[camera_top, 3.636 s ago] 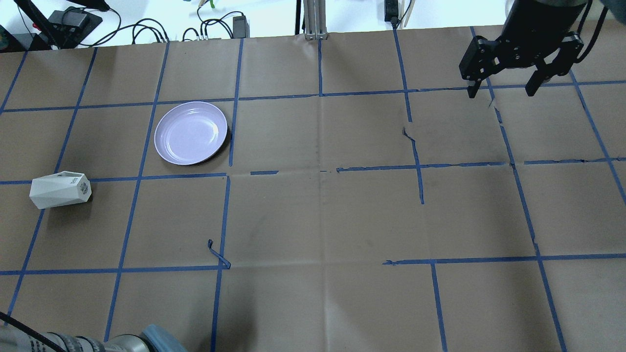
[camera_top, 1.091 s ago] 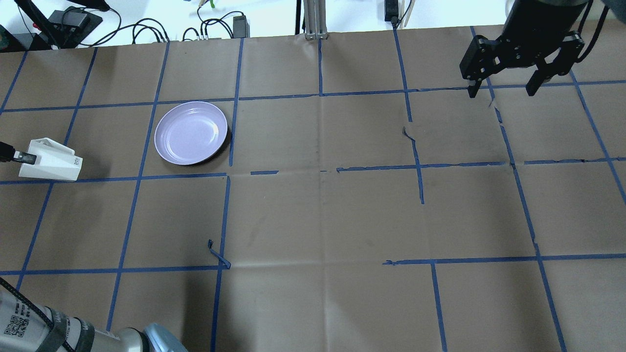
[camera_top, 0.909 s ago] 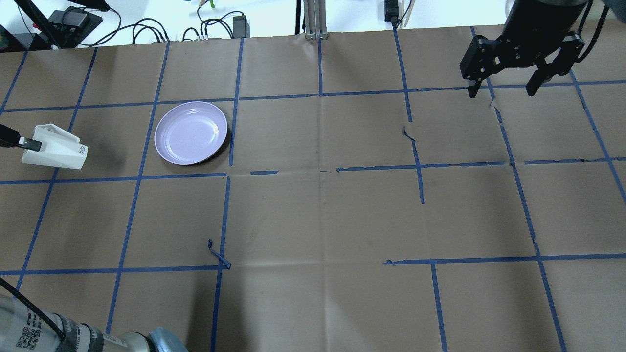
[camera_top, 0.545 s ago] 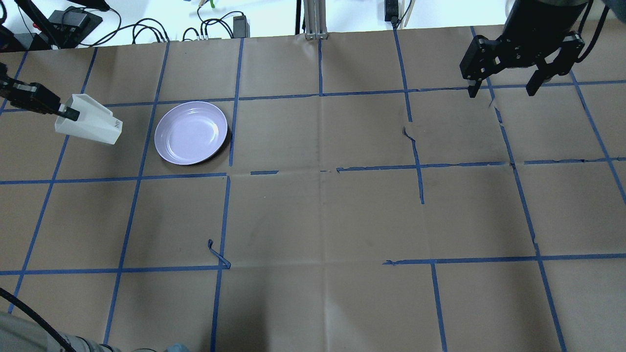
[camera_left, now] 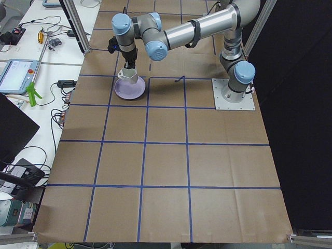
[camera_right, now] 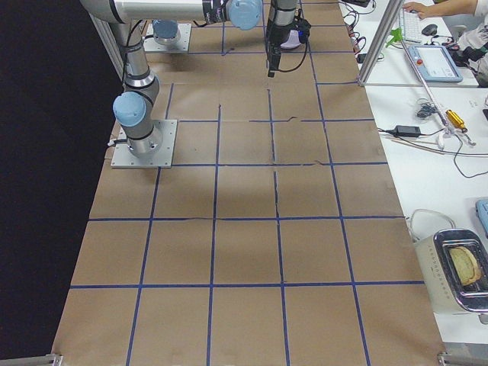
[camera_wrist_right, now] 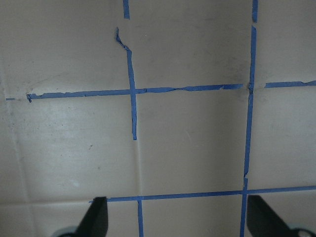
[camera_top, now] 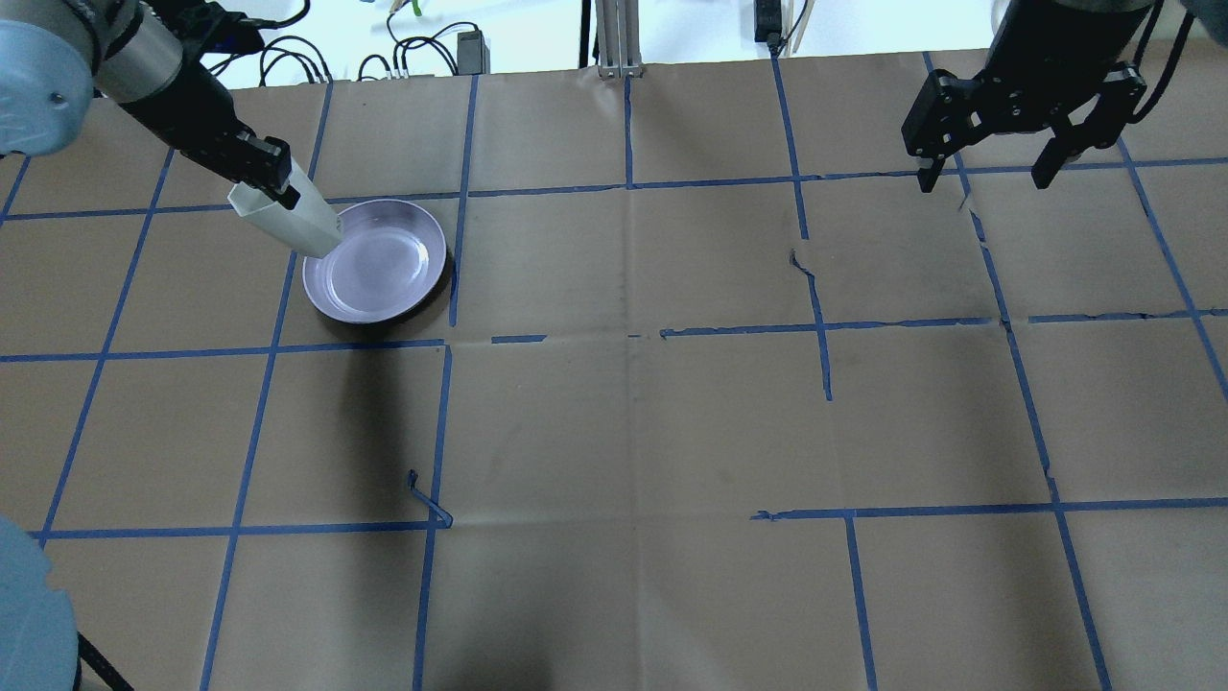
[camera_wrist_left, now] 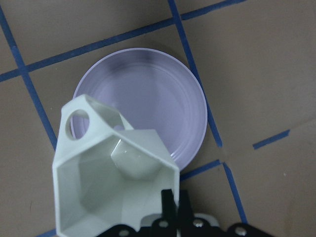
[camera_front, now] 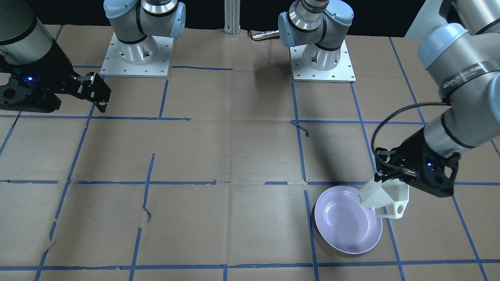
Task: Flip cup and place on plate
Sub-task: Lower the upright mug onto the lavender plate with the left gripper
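The white faceted cup (camera_top: pixel 290 221) hangs tilted over the left rim of the lavender plate (camera_top: pixel 384 274), narrow base towards the plate. My left gripper (camera_top: pixel 271 188) is shut on the cup's rim. In the left wrist view I look into the cup's open mouth (camera_wrist_left: pixel 106 190), with its handle (camera_wrist_left: pixel 79 118) at the upper left and the plate (camera_wrist_left: pixel 158 94) beneath. In the front view the cup (camera_front: pixel 377 197) overlaps the plate's (camera_front: pixel 343 230) upper-right edge under the left gripper (camera_front: pixel 386 181). I cannot tell whether cup and plate touch. My right gripper (camera_top: pixel 983 180) is open and empty, far right.
Brown paper with a blue tape grid covers the table (camera_top: pixel 633 413). A loose curl of tape (camera_top: pixel 427 504) sticks up in front of the plate. Cables and power supplies (camera_top: pixel 422 53) lie along the far edge. The right wrist view shows only bare paper (camera_wrist_right: pixel 187 148).
My left gripper took the cup lying on its side at the table's left, lifted it and carried it right and far to the plate's edge, mouth up. The right arm has not moved.
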